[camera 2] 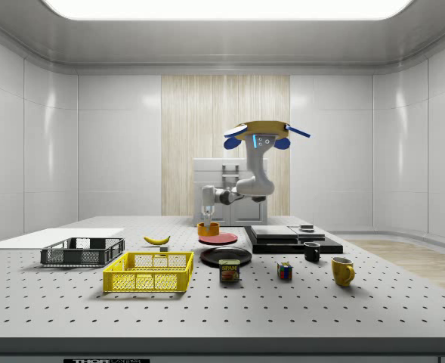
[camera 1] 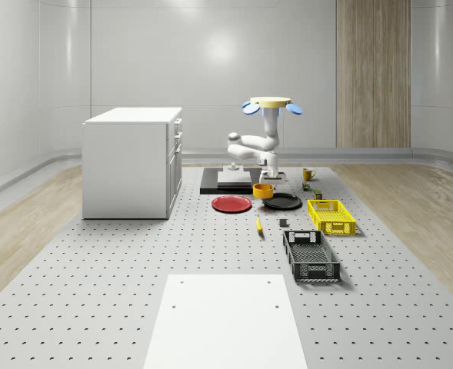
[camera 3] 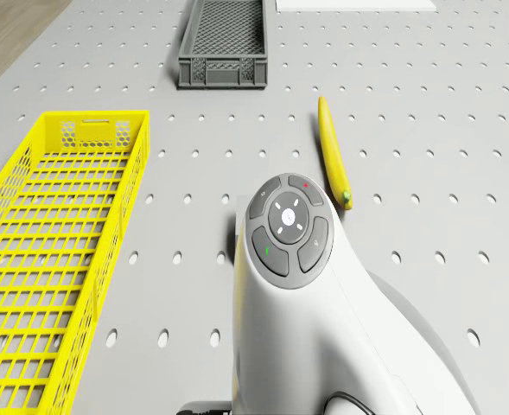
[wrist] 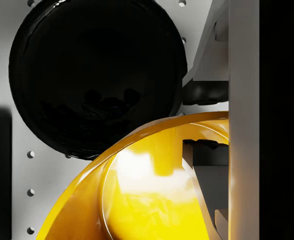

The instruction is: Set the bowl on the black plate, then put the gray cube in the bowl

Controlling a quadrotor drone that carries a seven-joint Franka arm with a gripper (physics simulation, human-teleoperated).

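Bowl [camera 1: 263, 189], orange-yellow: sitting at the claw [camera 1: 270, 178], between red plate [camera 1: 231, 204] & black plate [camera 1: 282, 201], not yet centred on the black one; whether it is resting on the surface or lifted, can't tell. In wrist view the bowl [wrist: 151, 190] rim is lying against one finger [wrist: 242, 120], a finger part showing inside the rim too — claw is gripping the bowl wall. Black plate [wrist: 94, 75] is showing just beyond the bowl there.

Gray cube: can't pick it out w/ certainty.

Drone [camera 2: 257, 134]: hovering above the far part of the surface, over the black slab [camera 1: 224, 184]. Arm is hanging down from the body, elbow bending toward the side view's left, forearm pointing down at the bowl [camera 2: 208, 228].

Surface [camera 1: 134, 261]: gray perforated board, carrying yellow basket [camera 1: 331, 216], dark gray crate [camera 1: 311, 256], banana [camera 1: 258, 224], mug [camera 1: 308, 174], white sheet [camera 1: 224, 321], white cabinet [camera 1: 132, 161]. Side view is also showing a tin [camera 2: 230, 271], a colour cube [camera 2: 284, 271], a black cup [camera 2: 311, 251].

Room: pale glossy walls, one wood panel [camera 1: 372, 73], wood flooring round the board.
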